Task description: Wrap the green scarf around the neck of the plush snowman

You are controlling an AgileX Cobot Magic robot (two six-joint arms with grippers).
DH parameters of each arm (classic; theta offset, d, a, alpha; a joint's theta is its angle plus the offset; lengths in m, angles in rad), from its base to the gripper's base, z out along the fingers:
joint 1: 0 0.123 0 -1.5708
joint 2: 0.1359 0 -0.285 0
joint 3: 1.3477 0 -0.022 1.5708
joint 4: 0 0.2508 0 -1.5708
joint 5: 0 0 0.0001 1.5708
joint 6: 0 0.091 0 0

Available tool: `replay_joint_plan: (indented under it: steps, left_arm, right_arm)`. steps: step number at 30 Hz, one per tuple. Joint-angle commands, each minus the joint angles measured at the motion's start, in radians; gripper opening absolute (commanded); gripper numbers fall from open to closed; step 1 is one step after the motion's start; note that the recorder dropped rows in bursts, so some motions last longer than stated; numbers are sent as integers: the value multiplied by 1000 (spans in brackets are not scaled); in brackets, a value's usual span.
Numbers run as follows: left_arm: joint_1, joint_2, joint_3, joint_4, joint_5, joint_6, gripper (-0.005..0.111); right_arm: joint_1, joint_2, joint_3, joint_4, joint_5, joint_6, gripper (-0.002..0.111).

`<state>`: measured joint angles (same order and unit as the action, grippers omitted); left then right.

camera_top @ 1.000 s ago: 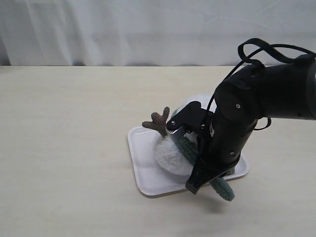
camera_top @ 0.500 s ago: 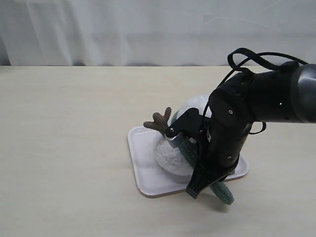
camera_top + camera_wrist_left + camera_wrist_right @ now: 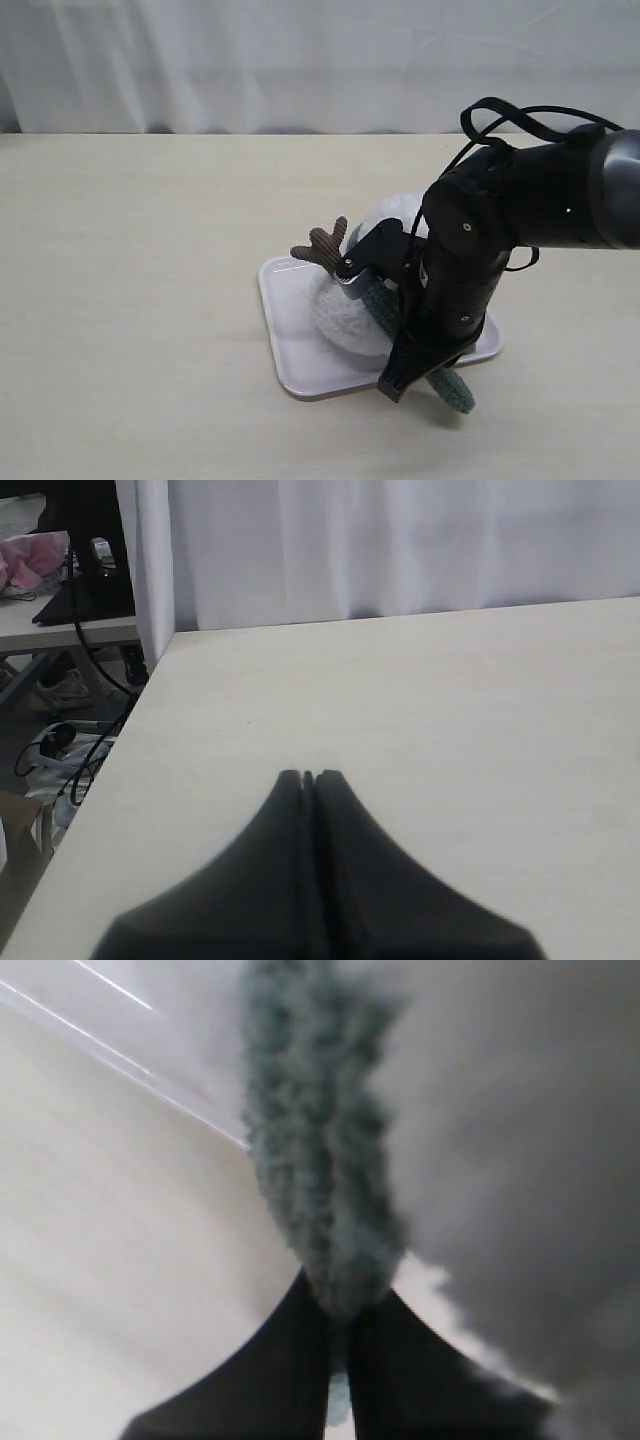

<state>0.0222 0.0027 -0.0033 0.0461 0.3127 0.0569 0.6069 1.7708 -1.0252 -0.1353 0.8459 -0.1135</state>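
The plush snowman (image 3: 348, 315) lies on the white tray (image 3: 290, 345), one brown twig arm (image 3: 322, 247) sticking up. The green scarf (image 3: 452, 390) runs from under my right arm past the tray's near edge. My right gripper (image 3: 340, 1305) is shut on the scarf (image 3: 315, 1160), with the fuzzy strip pinched between its black fingers beside the snowman's white body (image 3: 520, 1160). In the exterior view the arm hides that gripper's tips. My left gripper (image 3: 308, 777) is shut with nothing in it, over bare table away from the toy.
The tray's edge (image 3: 150, 1090) shows beside the scarf in the right wrist view. A white curtain (image 3: 300, 60) closes the back. At the table's far corner (image 3: 170, 640) the floor holds cables and clutter. The black arm (image 3: 480, 250) covers the snowman's head.
One second ago the right arm shifted a little to the left and lower over the snowman. Over the last half second nothing has visibly moved.
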Motion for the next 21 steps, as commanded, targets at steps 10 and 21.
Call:
replay_joint_plan:
  steps: [10,21]
  left_arm:
    - [1,-3,3,-4,-8,1,0]
    - [1,-3,3,-4,-8,1,0]
  right_arm:
    - [0,-70,2,-11,45,23,42]
    - [0,-234,2,-29,87,72,43]
